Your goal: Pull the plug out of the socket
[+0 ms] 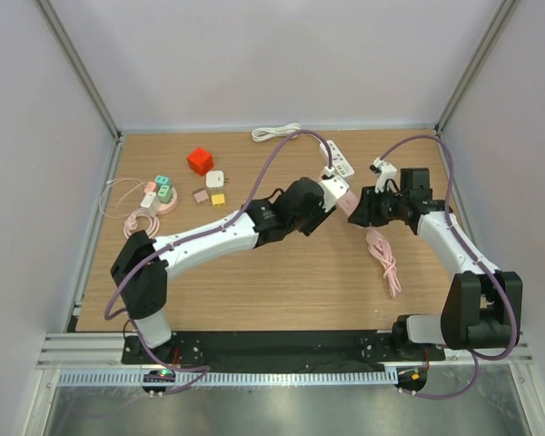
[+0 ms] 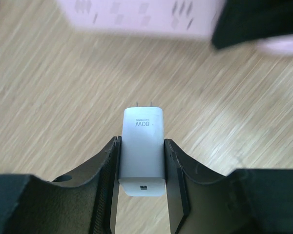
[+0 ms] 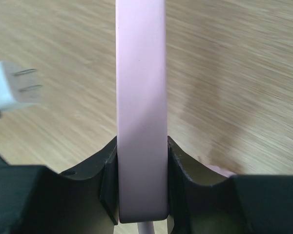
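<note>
White 80W charger plug (image 2: 142, 161) clamped in left hand (image 2: 142, 142), prongs bare, pointing at pink socket block (image 3: 140, 97) clamped in right hand (image 3: 141, 144); just apart, above bench (image 1: 282, 291) centre-right.

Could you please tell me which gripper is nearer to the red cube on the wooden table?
Left. The left gripper, holding a white plastic charger, sits right of the red cube; the right gripper, clamping a pink socket strip, lies farther right.
</note>
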`<state>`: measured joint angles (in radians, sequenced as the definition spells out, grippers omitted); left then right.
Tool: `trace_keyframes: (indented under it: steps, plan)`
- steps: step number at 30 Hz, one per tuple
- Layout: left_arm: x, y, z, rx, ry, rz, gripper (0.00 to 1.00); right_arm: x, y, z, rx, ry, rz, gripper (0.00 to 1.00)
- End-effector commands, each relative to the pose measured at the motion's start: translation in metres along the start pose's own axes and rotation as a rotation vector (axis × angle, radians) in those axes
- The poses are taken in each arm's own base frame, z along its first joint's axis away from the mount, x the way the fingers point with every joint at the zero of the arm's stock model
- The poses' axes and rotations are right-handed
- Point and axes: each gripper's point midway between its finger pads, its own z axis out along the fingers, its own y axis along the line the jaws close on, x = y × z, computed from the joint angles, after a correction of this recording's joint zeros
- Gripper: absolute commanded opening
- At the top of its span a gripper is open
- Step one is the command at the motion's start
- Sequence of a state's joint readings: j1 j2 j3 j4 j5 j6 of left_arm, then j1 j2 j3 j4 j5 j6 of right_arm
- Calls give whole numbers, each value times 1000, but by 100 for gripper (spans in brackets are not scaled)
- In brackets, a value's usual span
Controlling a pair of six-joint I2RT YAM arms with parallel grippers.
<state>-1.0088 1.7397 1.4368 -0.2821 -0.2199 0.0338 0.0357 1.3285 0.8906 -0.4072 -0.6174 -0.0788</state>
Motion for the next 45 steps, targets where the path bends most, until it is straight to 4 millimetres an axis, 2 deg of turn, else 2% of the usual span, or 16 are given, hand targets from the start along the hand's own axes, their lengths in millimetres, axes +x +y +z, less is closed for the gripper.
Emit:
trace_keyframes:
  steps: [1,7,10,12,13,14,15,16,17,18,20,21,26,32,42,45]
  plan:
    - [20,20,-24,-8,158,4,0,-25,-25,-12,148,-95,-37,1]
    - [20,35,-31,-35,182,-33,0,-27,-21,-15,132,-104,-53,1]
    - [30,58,-28,-52,158,-166,0,-28,-5,-18,52,-113,-95,1]
    - [49,85,-29,-79,156,-268,0,-31,1,-22,37,-129,-116,1]
    - [46,93,-27,-84,114,-347,0,-31,2,-23,35,-134,-127,1]
    - [58,93,-29,-57,114,-388,0,-31,3,-24,31,-138,-132,1]
    - [67,117,-30,-89,101,-458,0,-32,6,-25,26,-147,-140,1]
    - [60,126,-29,-88,46,-526,0,-33,6,-26,24,-151,-144,1]
    - [73,129,-31,-67,47,-582,0,-35,0,-30,37,-160,-131,1]
    - [81,151,-34,-101,30,-646,0,-35,0,-30,36,-161,-130,1]
    - [86,172,-34,-118,-24,-773,0,-34,0,-30,31,-158,-130,1]
    - [101,196,-35,-166,-40,-833,0,-34,0,-30,30,-157,-129,1]
    - [136,235,-31,-199,-36,-1036,0,-34,0,-31,29,-161,-130,1]
    - [158,244,-15,-114,19,-1157,0,-35,0,-32,28,-163,-130,1]
    - [191,230,-5,-74,169,-1195,1,-34,-2,-32,28,-161,-128,1]
    - [203,232,-8,-120,211,-1193,6,-34,-2,-33,26,-163,-130,1]
